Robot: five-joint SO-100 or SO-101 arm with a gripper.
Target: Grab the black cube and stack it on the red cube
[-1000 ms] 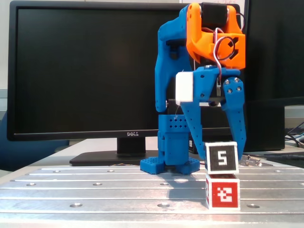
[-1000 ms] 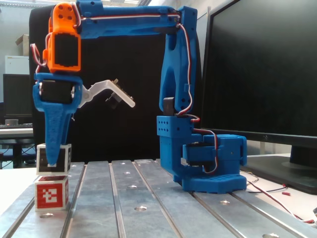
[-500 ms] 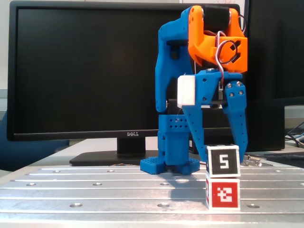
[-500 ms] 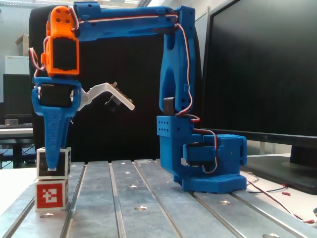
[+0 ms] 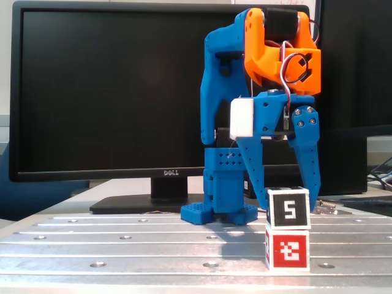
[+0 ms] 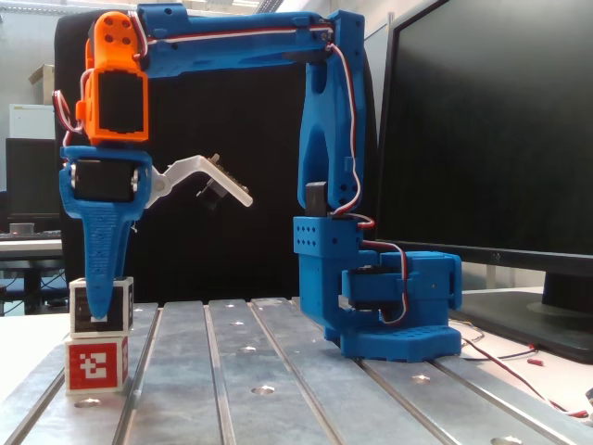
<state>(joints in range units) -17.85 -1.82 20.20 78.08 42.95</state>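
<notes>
Since the frame a second ago the black cube [image 5: 288, 208] has come down from a slight tilt just above the red cube [image 5: 287, 248] to sit level on it; the hand [image 5: 288, 197] has shifted only slightly.

Hand: pointing straight down over the stack. In a fixed view the two blue fingers [image 5: 251, 160] straddle the black cube, one tip at each side of it. A sliver of dark background appears between the right finger and the cube's edge, but the grip is closed on the cube. In another fixed view the fingers overlap into a single blue wedge [image 6: 100, 250] whose tip covers the middle of the black cube's [image 6: 117, 306] near face.

Directly below the hand: the black cube, upright, its white "5" facing the camera in one view. It rests flush on top of the red cube [image 6: 95, 363], edges closely aligned (no overhang discernible in either view).

Below that: the red cube stands on the slotted metal counter [image 5: 135, 245].

Behind the hand: the blue arm base [image 6: 389, 306], bolted to the counter, well apart from the stack. Beyond it a dark Dell monitor [image 5: 110, 92].
</notes>
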